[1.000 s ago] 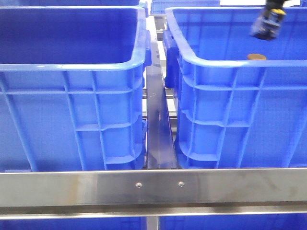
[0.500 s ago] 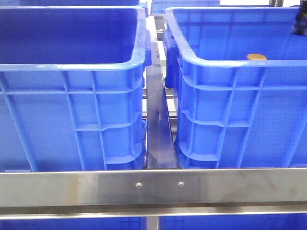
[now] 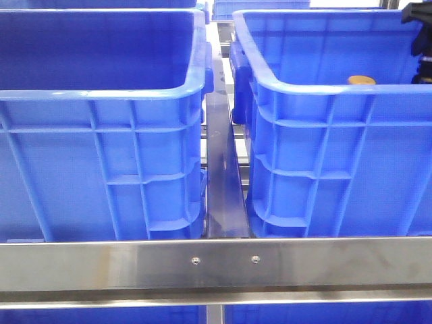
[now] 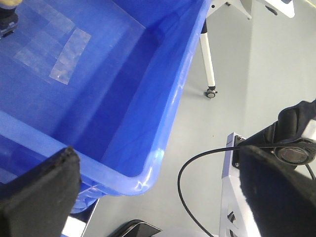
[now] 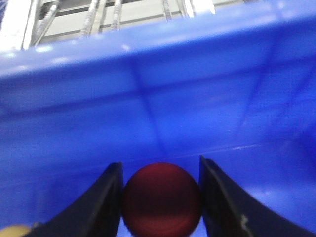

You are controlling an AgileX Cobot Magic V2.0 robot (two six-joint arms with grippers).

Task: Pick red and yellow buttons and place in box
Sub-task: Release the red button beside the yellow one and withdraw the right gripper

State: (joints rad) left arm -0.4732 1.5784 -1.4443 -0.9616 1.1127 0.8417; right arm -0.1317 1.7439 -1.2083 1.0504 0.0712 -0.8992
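Observation:
A dark red button (image 5: 162, 200) sits pinched between the two black fingers of my right gripper (image 5: 160, 170), with a blue wall of the right box (image 3: 317, 94) close behind it. An orange-yellow button (image 3: 361, 80) lies inside that box, just behind its near rim. A yellow edge (image 5: 14, 231) shows at the corner of the right wrist view. In the front view only a black part of the right arm (image 3: 420, 40) shows at the right edge. My left gripper (image 4: 158, 207) is open wide over the corner of a blue box (image 4: 148, 170), holding nothing.
A second blue box (image 3: 101, 94) stands on the left, split from the right one by a metal rail (image 3: 223, 175). A steel crossbar (image 3: 216, 263) runs along the front. Grey floor, a black cable (image 4: 185, 173) and a stand leg (image 4: 208, 59) lie beside the left box.
The right gripper has moved right across the right box, from its upper middle to the frame's right edge. The orange-yellow button has stayed in place.

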